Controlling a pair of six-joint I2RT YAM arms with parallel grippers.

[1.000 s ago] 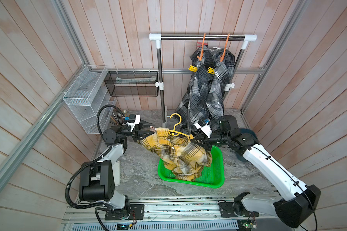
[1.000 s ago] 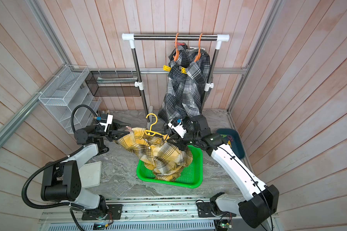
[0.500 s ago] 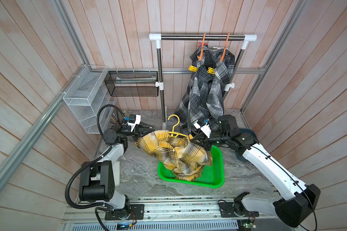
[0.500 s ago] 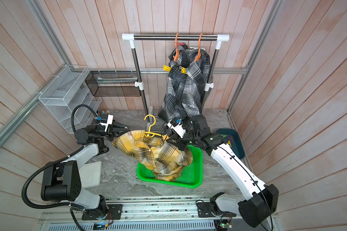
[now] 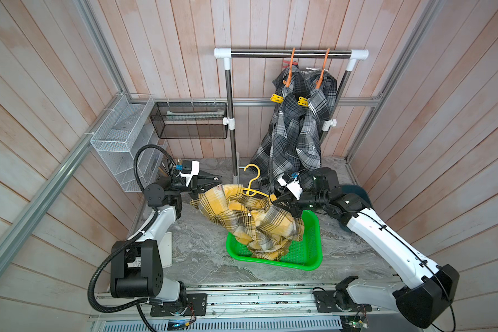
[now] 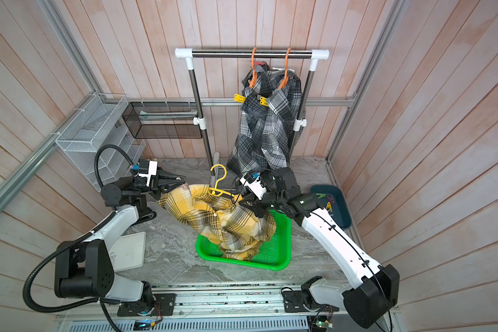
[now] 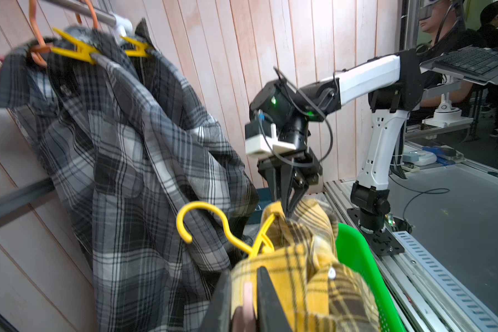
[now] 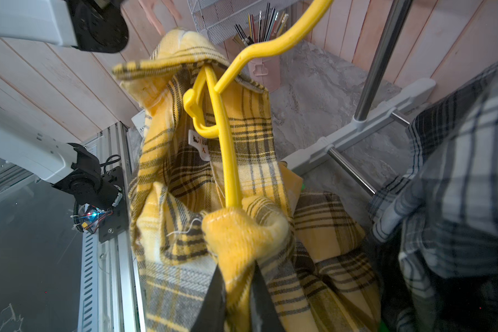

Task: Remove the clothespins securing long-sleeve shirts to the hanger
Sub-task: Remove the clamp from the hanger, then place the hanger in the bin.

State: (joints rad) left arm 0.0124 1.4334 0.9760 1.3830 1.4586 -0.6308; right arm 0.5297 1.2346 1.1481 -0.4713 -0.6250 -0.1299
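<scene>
Beside the rack (image 5: pixel 291 52), left claw (image 5: pixel 217 187) grips pinkish clothespin and right claw (image 5: pixel 274 201) pinches yellow shirt (image 5: pixel 242 218).

Left jaws on pinkish clothespin (image 6: pixel 184 187); right jaws pinching yellow shirt (image 6: pixel 210 211).

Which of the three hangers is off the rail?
The yellow hanger, inside the yellow plaid shirt drooping into the green basket; both orange hangers hook the rail.

Yellow shirt (image 5: pixel 250 218), plaid, crumpled on yellow hanger (image 5: pixel 252 179), lower end in green tray (image 5: pixel 314 247). Pink pin (image 7: pixel 247 299) on its shoulder. Two grey shirts (image 5: pixel 296 129) hang from rail (image 5: pixel 270 53), yellow pins (image 5: pixel 276 98) (image 5: pixel 303 101) at collars.
</scene>
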